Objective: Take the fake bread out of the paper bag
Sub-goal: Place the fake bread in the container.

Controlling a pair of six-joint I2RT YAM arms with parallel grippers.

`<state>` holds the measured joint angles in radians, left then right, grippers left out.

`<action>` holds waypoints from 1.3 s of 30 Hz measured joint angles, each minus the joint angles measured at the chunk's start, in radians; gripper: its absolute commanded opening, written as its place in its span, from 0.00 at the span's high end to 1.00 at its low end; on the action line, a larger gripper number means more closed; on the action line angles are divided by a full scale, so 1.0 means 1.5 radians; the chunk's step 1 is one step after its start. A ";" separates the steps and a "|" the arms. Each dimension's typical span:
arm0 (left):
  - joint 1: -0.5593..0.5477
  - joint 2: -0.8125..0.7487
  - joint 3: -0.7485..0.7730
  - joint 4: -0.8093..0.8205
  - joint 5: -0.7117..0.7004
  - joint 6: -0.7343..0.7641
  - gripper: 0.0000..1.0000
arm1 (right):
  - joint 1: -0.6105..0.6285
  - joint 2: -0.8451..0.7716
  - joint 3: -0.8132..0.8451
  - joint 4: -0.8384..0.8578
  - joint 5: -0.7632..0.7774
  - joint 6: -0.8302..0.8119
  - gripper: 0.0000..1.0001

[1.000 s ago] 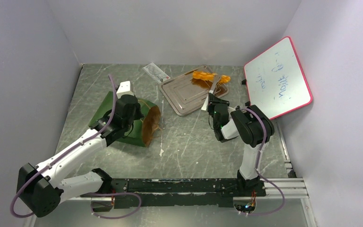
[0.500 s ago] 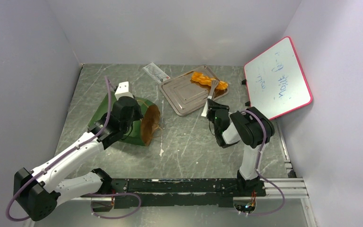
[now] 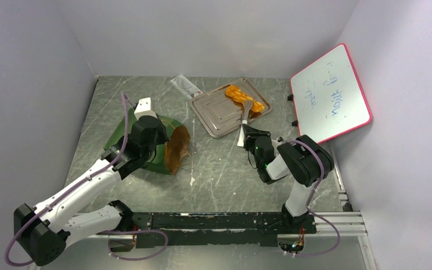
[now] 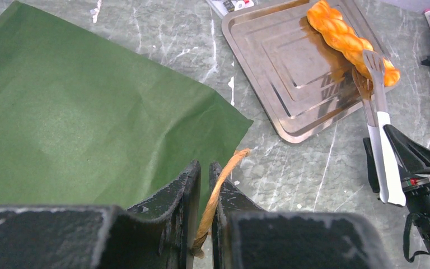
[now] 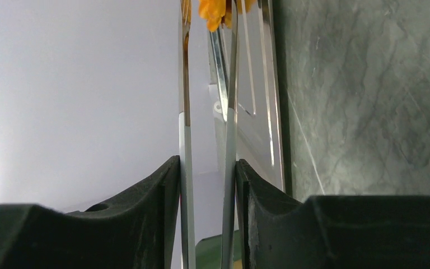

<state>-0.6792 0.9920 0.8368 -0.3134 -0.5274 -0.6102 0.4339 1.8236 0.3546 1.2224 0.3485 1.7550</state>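
The paper bag (image 3: 125,128) lies on its side at the left, dark green outside (image 4: 89,123), its brown mouth (image 3: 178,151) facing right. My left gripper (image 3: 160,149) (image 4: 204,168) is shut on the bag's tan twine handle (image 4: 224,185). A braided orange piece of fake bread (image 3: 244,97) (image 4: 347,39) lies on the metal tray (image 3: 216,119). My right gripper (image 3: 251,134) (image 5: 207,165) is shut on metal tongs (image 3: 244,117) (image 5: 227,140). The tongs' tips sit at the bread's near end (image 5: 213,11). The bag's inside is partly hidden.
A pink-framed whiteboard (image 3: 332,93) leans against the right wall. A small clear packet (image 3: 184,86) lies behind the tray (image 4: 291,67). Grey walls close in the back and both sides. The right gripper's body (image 4: 420,168) stands just right of the tray's near corner.
The right gripper has drawn back toward me and its jaws have eased wider on the tongs. The braided bread now rests on the tray. The left gripper shifted slightly with the handle.
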 measured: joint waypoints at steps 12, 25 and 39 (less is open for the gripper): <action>-0.001 -0.005 0.000 -0.010 0.000 0.000 0.93 | 0.007 -0.146 -0.043 -0.104 0.018 -0.001 0.61; -0.002 -0.006 0.000 -0.017 0.000 0.000 0.93 | 0.007 -0.304 -0.067 -0.272 0.073 0.006 0.60; -0.004 -0.006 0.000 -0.029 -0.001 0.000 0.93 | 0.013 -0.468 -0.112 -0.382 0.085 -0.056 0.61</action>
<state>-0.6846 0.9836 0.8368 -0.3565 -0.5289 -0.6098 0.4538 1.1221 0.1860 0.6495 0.4763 1.6714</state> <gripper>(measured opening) 0.069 0.399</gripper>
